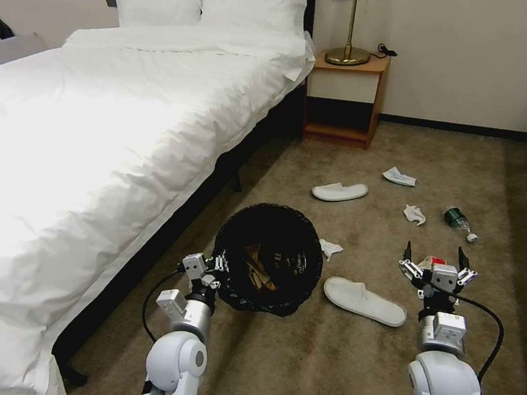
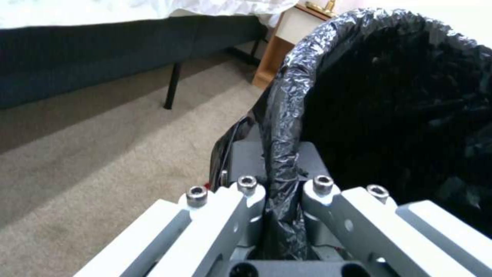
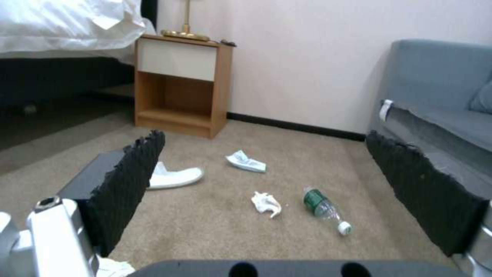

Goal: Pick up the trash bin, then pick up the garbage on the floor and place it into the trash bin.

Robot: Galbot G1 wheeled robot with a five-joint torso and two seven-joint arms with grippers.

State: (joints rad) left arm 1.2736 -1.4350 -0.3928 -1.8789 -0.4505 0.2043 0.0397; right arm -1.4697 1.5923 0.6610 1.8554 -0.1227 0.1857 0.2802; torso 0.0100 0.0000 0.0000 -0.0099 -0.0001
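A hotel bedroom with tan carpet (image 1: 308, 370), a white-sheeted bed (image 1: 80, 148) on the robot's left and a wooden nightstand (image 1: 347, 96) against the far wall. The left gripper (image 2: 282, 200) is clamped on the rim of the trash bin (image 1: 269, 257), holding the black bag-lined basket tipped with its mouth facing up toward the head camera, paper scraps already inside. The right gripper (image 1: 434, 262) hangs low over the carpet with its jaws spread wide and nothing between them.

The green plastic bottle (image 3: 323, 206) lies just ahead of the right gripper and slightly to its outer side, long axis slanting away, cap toward the gripper. A crumpled tissue (image 3: 266, 203) sits beside the bottle, ahead of the gripper. The right arm is much the nearer to both.

The head view shows a slipper (image 1: 364, 300) lying between the bin and the right gripper; the right wrist view instead shows the far slipper (image 3: 172, 176) and a white wrapper (image 3: 247, 161) beyond.
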